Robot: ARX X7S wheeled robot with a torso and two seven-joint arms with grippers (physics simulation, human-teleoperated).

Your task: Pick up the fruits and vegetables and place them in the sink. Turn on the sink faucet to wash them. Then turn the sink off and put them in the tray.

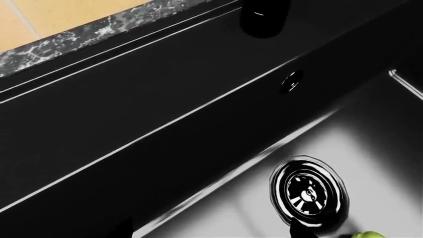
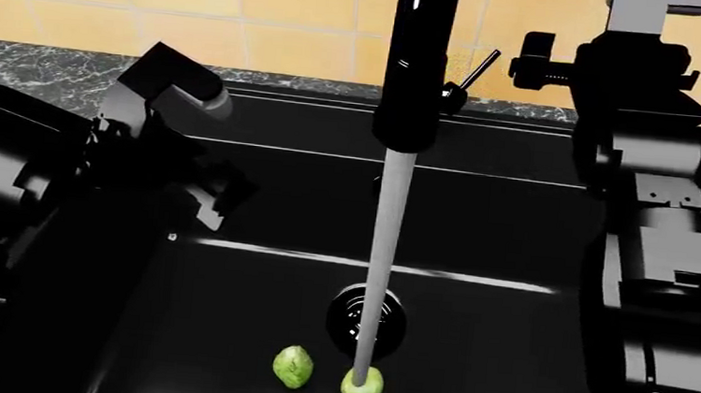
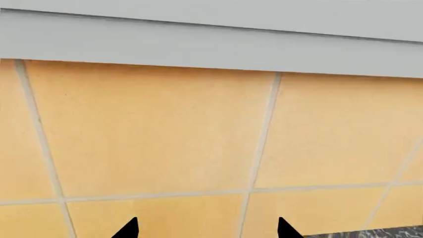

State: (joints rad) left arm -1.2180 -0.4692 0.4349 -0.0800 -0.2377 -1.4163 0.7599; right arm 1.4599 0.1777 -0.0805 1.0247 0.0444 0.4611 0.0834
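Left gripper [image 2: 207, 190]: your left arm hangs over the sink [image 2: 257, 274]; jaws spread, empty.
Sprouts: left sprout [image 2: 293, 367] and right sprout [image 2: 362, 387] lie on the basin floor near the drain [image 2: 366, 315].
Faucet [image 2: 414, 61]: water stream [image 2: 376, 283] strikes the right sprout.
Right gripper [image 3: 206, 230]: faces the tiled wall [image 3: 152, 129]; tips apart, empty.

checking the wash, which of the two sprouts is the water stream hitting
The right-hand sprout, just below the drain: the stream ends on it. The other sprout sits left of it, clear of the water.
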